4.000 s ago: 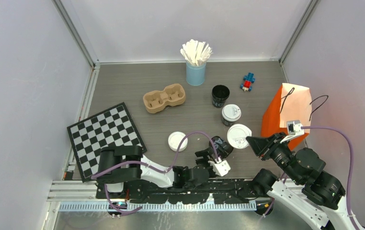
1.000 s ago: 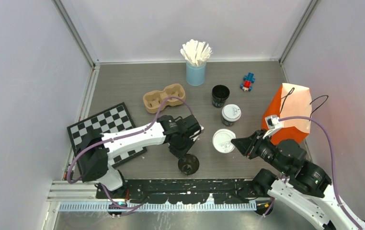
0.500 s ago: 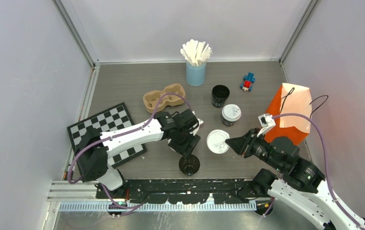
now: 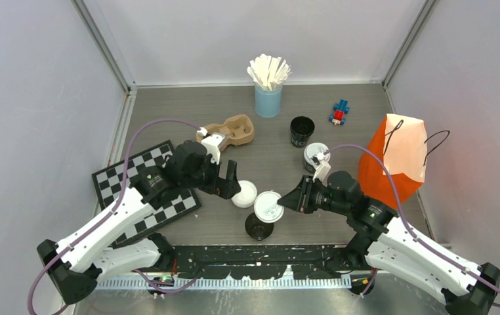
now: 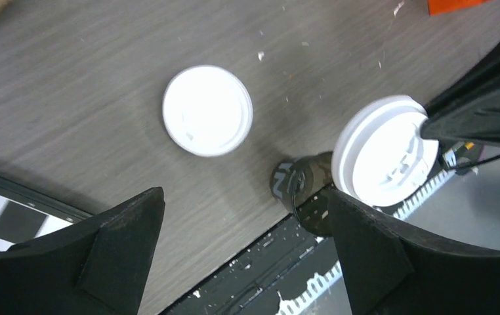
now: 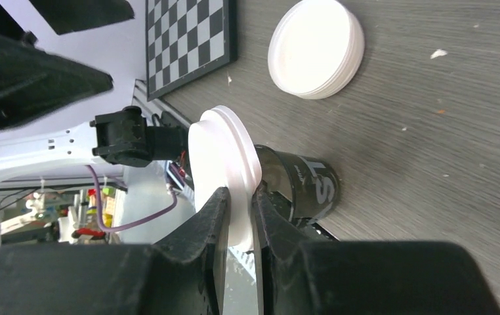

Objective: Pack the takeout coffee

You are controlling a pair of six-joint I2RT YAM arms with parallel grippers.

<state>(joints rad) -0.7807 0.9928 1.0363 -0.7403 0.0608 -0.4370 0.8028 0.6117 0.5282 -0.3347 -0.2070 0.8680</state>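
The left fingers (image 5: 119, 226) hang released above a spare lid (image 5: 207, 109) lying flat on the tabletop (image 5: 70, 79). Lidding is in hand — the right fingers (image 6: 201, 226) pinch a white lid (image 6: 224, 174), tilted, over the open black cup (image 6: 303, 187) at the near edge; next, level it and press down. Toward the orange bag (image 4: 395, 157), far right, a lidded cup (image 4: 312, 151) stands in the path.

White arms (image 4: 106, 225) — black fingers (image 5: 123, 256), purple cables (image 4: 162, 120)
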